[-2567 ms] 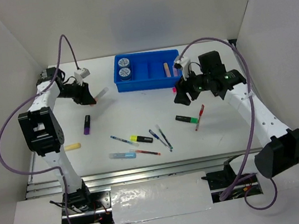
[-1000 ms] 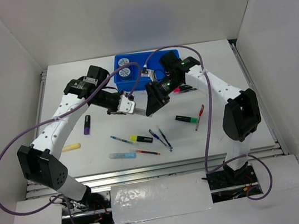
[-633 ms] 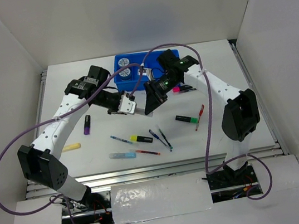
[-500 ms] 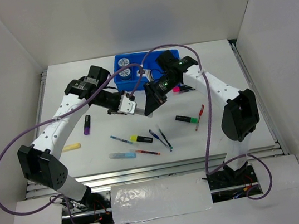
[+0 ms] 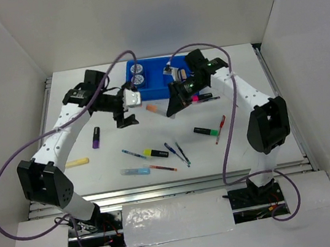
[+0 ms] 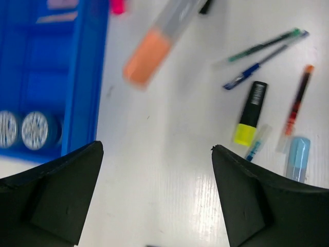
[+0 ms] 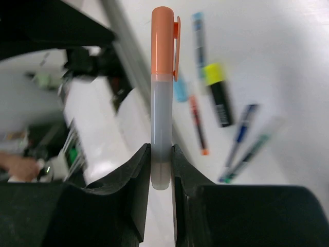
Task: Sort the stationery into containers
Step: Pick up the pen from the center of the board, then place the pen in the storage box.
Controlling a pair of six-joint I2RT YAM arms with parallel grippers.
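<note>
An orange-capped grey marker [image 5: 153, 108] hangs above the table in front of the blue tray [image 5: 175, 88]. My right gripper [image 5: 169, 108] is shut on its grey barrel. In the right wrist view the marker [image 7: 162, 77] stands straight up between the fingers, and the right gripper [image 7: 161, 154] pinches its lower end. My left gripper [image 5: 126, 120] is open, with nothing in it, just left of the marker. In the left wrist view the left gripper [image 6: 156, 149] frames bare table, with the marker [image 6: 149, 54] beyond it and the tray [image 6: 85, 77] to its left.
Two pale-blue discs [image 5: 137, 75] sit in the tray's left compartment. Loose on the table lie a purple marker [image 5: 95, 137], a yellow marker [image 5: 79, 162], a yellow-black highlighter [image 5: 156, 153], a pale-blue marker [image 5: 135, 171], thin pens [image 5: 177, 152], a green-black highlighter [image 5: 206, 131] and a pink marker [image 5: 198, 98].
The left gripper has opened, let go of the orange-capped marker and drawn back to the left. The right gripper has shut on the marker and now holds it alone, nearer the tray.
</note>
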